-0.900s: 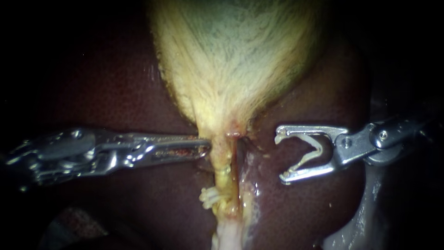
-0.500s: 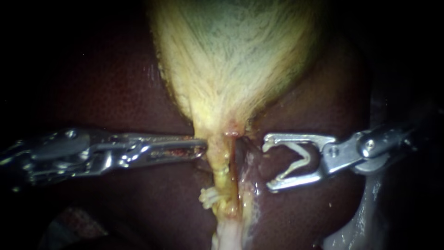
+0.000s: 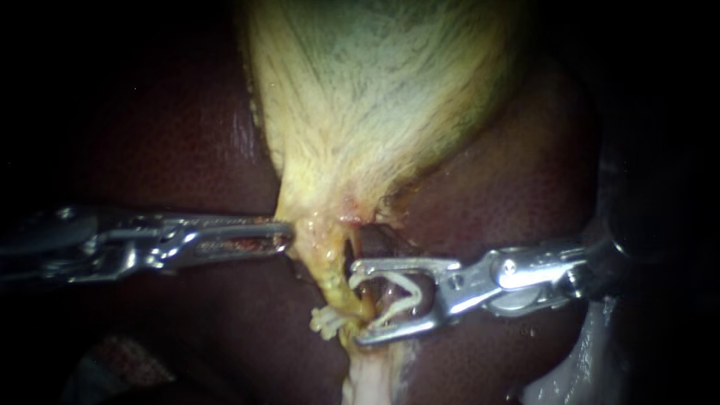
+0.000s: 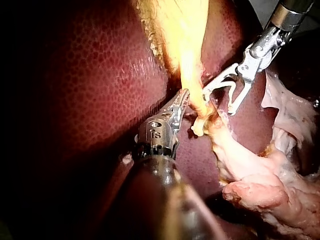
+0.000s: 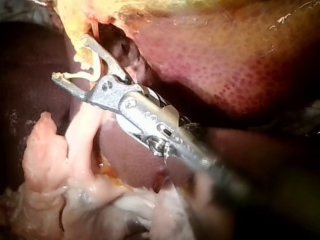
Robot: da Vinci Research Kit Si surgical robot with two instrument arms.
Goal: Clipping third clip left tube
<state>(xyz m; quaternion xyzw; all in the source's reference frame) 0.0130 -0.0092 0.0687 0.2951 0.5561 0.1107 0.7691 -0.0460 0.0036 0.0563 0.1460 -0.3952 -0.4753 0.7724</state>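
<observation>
Against the earlier frame, the right instrument (image 3: pixel 355 301) has advanced from well apart to the left tube (image 3: pixel 341 283), which now lies between the two halves of its claw. That claw stands wide yet pinches an open clip (image 3: pixel 411 291), one leg against each half. The left instrument (image 3: pixel 285 240) has drawn back along its shaft. Its claw is pressed together on the edge of the gallbladder (image 3: pixel 375 97) at its narrow neck, and the neck has followed it across the liver (image 3: pixel 150 150). Under the right instrument's shaft a pale wet surface (image 3: pixel 570 379) shows. The surroundings are dark.
</observation>
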